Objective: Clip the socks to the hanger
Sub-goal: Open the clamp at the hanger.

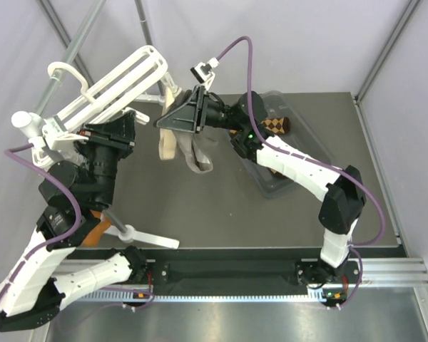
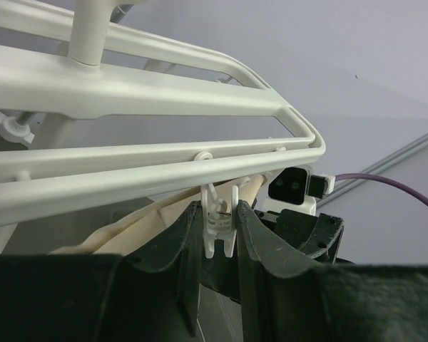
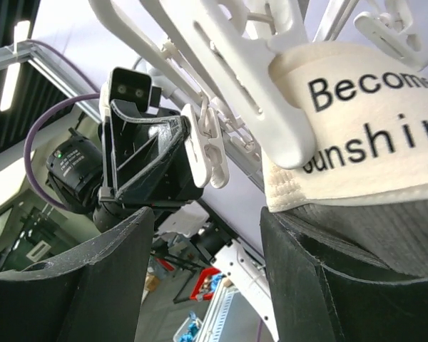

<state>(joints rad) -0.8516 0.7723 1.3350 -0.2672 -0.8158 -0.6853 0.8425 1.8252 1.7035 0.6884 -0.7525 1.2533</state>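
Observation:
The white hanger is raised at the back left; its bars fill the left wrist view. My left gripper is shut on a small white dangling clip, with one finger on each side of it. My right gripper is open and empty just below the frame. A cream sock with black lettering hangs from another clip and rests against my right finger. One argyle sock lies in the clear bin, partly hidden by my right arm.
The cream sock and a grey-beige sock hang below the hanger's end. The clear bin stands at the back right. An orange sock lies under my left arm. A grey metal pole slants behind the hanger.

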